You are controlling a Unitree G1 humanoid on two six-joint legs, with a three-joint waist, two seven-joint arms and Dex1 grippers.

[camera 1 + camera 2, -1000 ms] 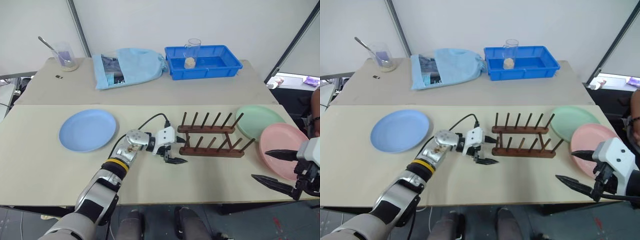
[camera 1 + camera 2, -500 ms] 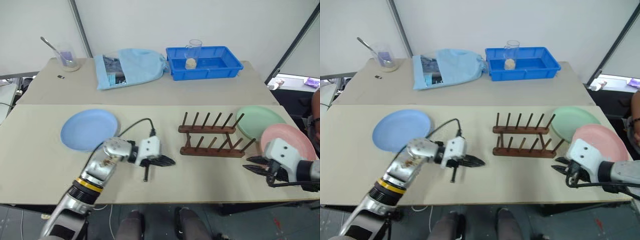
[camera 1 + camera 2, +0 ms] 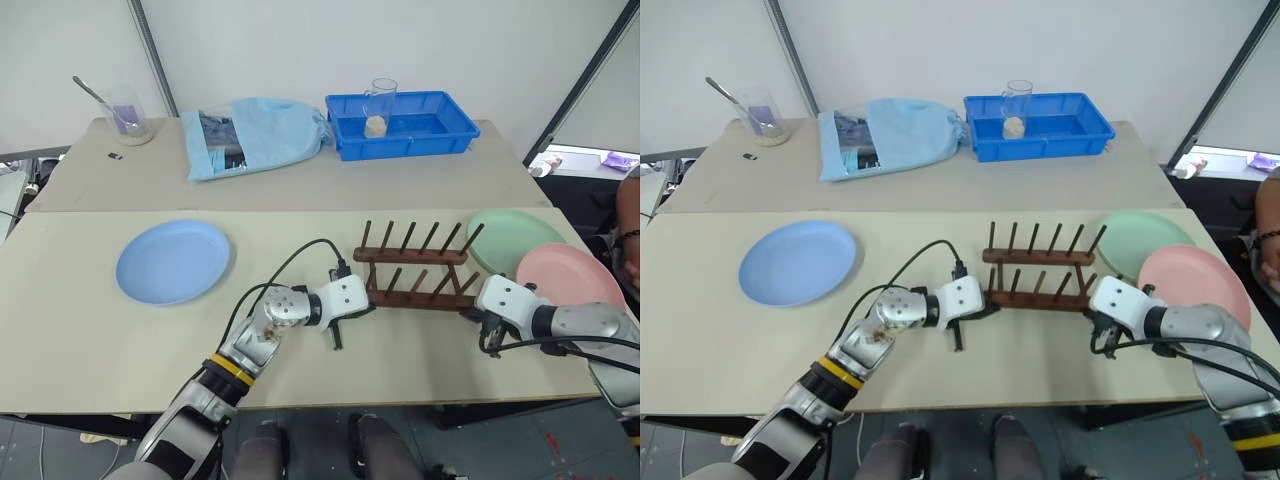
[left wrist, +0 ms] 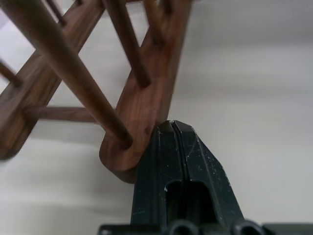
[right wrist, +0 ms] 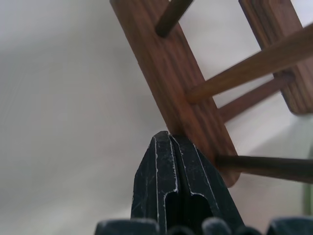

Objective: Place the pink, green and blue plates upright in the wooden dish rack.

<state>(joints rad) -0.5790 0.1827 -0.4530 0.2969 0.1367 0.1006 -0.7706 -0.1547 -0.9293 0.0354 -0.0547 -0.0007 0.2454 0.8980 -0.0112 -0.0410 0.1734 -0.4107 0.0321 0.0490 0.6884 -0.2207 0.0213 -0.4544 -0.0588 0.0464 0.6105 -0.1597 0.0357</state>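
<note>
Black fingers of the left end effector (image 4: 172, 128) pressed fully together, holding nothing, tips touching the near rail's left end on the wooden dish rack (image 3: 415, 270). Right end effector (image 5: 169, 138) also closed tight and empty, tips against the same near rail at its right end. So both arms bracket the rack from its two ends, low over the surface (image 3: 80, 330).

Rack sits mid-surface, pegs upright, no plate in it.

Blue plate (image 3: 173, 262) lies flat well to the left, apart from the left arm, wide bare beige around it. Green plate (image 3: 510, 236) lies flat just right of the rack's far end, near the surface's right edge. Pink plate (image 3: 572, 280) flat too, overlapping the green one's near rim and hanging past the right edge, just behind the right arm.

Open strip in front of the rack up to the near edge.

Back surface: blue tray (image 3: 400, 123) with a clear cup (image 3: 377, 106), light blue bag (image 3: 255, 136), beaker with spoon (image 3: 125, 113).
</note>
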